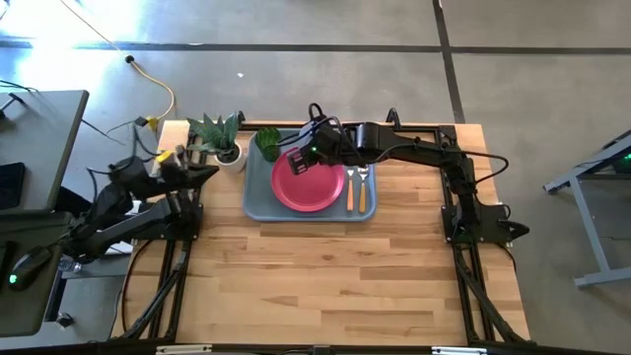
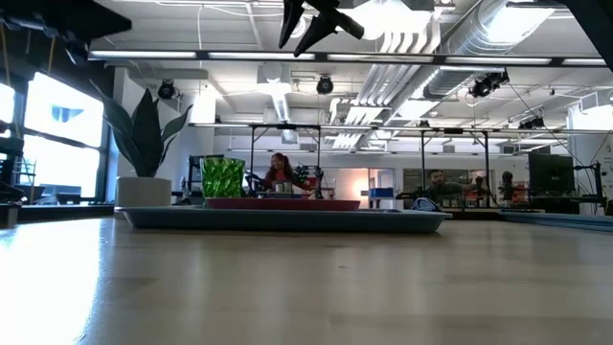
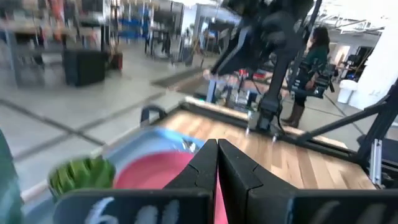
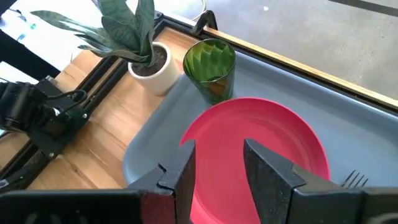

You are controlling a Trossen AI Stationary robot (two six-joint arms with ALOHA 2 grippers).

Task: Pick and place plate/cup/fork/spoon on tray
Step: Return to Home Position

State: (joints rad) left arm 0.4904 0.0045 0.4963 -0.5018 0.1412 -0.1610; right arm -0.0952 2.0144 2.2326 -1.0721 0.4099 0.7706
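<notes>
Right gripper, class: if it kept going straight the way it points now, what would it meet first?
Most likely the plate: the right gripper, fingers open and empty, points down at it on the tray. Depth is uncertain.

Pretty standard open workshop space here. Grey concrete floor (image 1: pixel 296 25) with dark seams running across it, and a yellow cable (image 1: pixel 158 84) snaking over it toward the wooden table (image 1: pixel 325 266). Ceiling's all exposed white ducts (image 2: pixel 460 38) and strip lights. Big bright window (image 2: pixel 57 134) on one side, racks and desks farther back.
</notes>
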